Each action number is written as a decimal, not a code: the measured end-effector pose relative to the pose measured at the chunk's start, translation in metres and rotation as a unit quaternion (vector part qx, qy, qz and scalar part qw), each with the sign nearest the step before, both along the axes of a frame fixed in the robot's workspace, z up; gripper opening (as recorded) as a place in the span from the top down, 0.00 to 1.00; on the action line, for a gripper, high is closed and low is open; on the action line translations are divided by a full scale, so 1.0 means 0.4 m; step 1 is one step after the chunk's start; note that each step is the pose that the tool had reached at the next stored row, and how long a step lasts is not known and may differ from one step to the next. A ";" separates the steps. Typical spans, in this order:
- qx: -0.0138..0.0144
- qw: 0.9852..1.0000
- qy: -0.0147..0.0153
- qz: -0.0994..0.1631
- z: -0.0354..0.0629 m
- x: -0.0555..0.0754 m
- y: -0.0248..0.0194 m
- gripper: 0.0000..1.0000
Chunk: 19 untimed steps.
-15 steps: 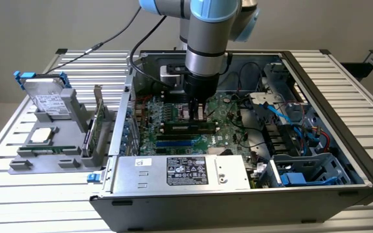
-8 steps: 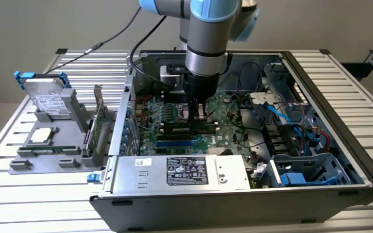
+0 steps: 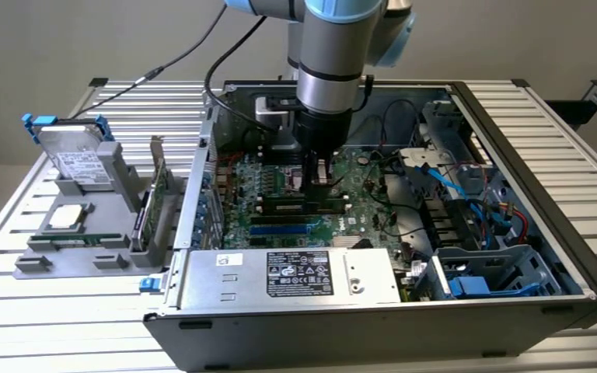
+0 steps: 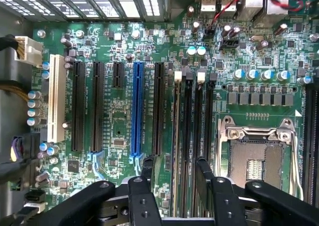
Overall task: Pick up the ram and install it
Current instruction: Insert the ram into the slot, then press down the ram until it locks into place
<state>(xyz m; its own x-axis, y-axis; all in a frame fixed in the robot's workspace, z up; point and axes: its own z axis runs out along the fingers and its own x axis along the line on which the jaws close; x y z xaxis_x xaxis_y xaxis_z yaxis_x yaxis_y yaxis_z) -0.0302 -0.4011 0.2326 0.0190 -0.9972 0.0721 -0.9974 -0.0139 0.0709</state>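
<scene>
The ram (image 4: 176, 136) stands on edge in 1 of 4 memory slots, the one farthest from the empty processor socket (image 4: 254, 154). The gripper (image 4: 175, 162) straddles it beside that socket, jaws released and clear of it.

Silver arm (image 3: 332, 85), blue caps (image 3: 345, 9); black tool (image 4: 175, 164), screwed fingers (image 4: 143, 196)

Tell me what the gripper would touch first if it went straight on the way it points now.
Most likely the black memory slots on the motherboard, directly ahead of the gripper, though depth is unclear.
</scene>
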 end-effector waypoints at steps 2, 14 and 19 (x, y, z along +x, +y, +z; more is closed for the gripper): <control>0.000 1.000 0.000 0.000 0.017 0.000 0.000 0.54; 0.000 1.000 0.000 0.000 0.038 0.000 0.000 0.87; 0.000 1.000 0.000 0.000 0.038 0.000 0.000 0.90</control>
